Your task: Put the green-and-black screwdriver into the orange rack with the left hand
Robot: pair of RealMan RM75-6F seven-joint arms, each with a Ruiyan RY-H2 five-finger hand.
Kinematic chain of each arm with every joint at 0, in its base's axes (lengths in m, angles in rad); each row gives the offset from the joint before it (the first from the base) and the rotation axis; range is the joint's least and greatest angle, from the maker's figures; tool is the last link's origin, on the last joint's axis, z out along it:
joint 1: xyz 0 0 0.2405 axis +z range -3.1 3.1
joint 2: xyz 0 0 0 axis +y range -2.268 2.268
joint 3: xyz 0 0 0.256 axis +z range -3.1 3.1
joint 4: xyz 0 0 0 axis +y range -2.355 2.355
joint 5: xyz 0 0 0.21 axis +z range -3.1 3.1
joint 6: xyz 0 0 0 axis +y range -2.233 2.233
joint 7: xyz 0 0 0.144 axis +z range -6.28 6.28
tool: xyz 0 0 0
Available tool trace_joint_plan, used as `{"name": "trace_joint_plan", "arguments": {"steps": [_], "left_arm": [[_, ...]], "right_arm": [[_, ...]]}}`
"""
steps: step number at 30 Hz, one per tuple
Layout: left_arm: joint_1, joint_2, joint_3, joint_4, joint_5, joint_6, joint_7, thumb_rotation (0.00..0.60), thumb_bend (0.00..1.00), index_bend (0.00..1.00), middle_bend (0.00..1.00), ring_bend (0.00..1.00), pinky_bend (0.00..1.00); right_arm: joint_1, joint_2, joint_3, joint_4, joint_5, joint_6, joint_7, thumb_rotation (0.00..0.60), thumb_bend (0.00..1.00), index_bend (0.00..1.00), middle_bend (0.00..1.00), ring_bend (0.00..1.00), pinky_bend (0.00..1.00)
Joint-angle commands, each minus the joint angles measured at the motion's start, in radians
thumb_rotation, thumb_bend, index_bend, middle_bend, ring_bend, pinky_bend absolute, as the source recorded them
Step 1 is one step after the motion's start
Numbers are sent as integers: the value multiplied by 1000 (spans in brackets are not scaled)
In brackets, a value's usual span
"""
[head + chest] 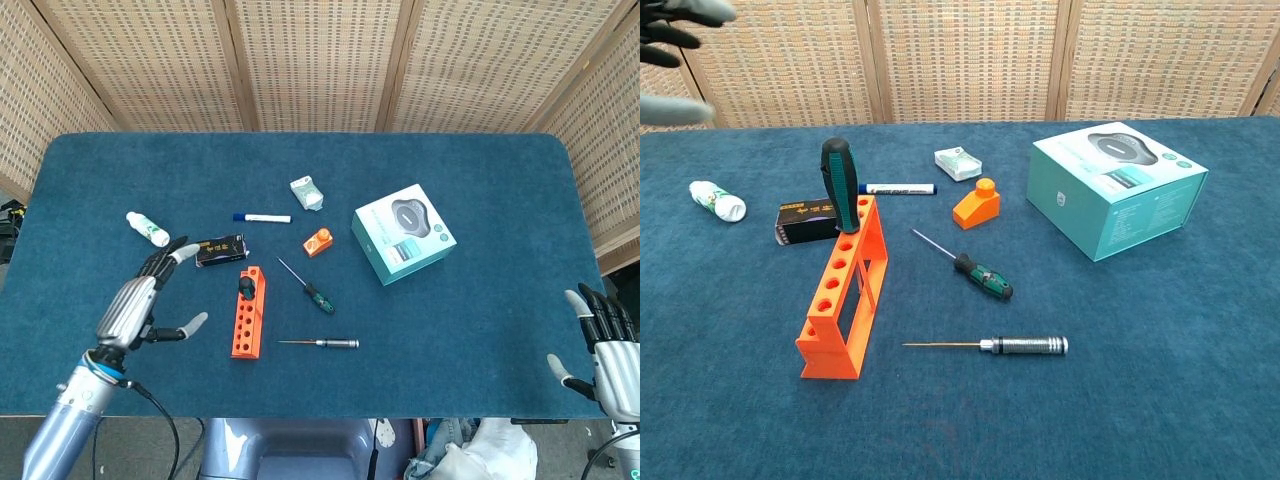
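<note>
A green-and-black screwdriver (840,186) stands upright in a hole near the far end of the orange rack (838,305), and nothing touches it. In the head view it shows as a dark handle (244,288) near the rack's (248,322) far end. My left hand (140,300) hovers left of the rack, well apart from it, holding nothing with its fingers spread. In the chest view that hand (670,20) is a blur at the top left corner. My right hand (598,348) is at the table's near right corner, fingers apart and holding nothing.
A smaller green-handled screwdriver (975,269) and a silver one (1012,346) lie right of the rack. Behind it are a black box (802,222), a white bottle (718,201), a marker (898,188), a white packet (958,163), an orange cap piece (977,204) and a teal carton (1118,185).
</note>
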Motion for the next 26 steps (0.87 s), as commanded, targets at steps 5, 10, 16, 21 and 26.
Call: {"name": "trace_joint_plan", "arguments": {"steps": [5,10,16,21,26], "left_arm": [[140,-82,125,203,203,178,157,600,296,102,0,0,0],[193,-140,157,308,258,244,261,600,295,102,0,0,0],[249,-194,155,425,288,312,305,600,295,104,0,0,0],[279,-209,157,458,300,333,294,600,295,110,0,0,0],[291,-203,151,471,303,330,271,600,294,113,0,0,0]], "right_arm": [[1,-4,1,-2,10,-9,-21,600,257,0,0,0,0],[1,-7,4,-3,17,-9,-32,600,257,0,0,0,0],[-1,-6,6,-7,16,-4,-39,600,257,0,0,0,0],[1,-6,8,-10,19,-8,-41,600,257,0,0,0,0],[3,-7,7,-12,15,-10,-48,600,257,0,0,0,0]]}}
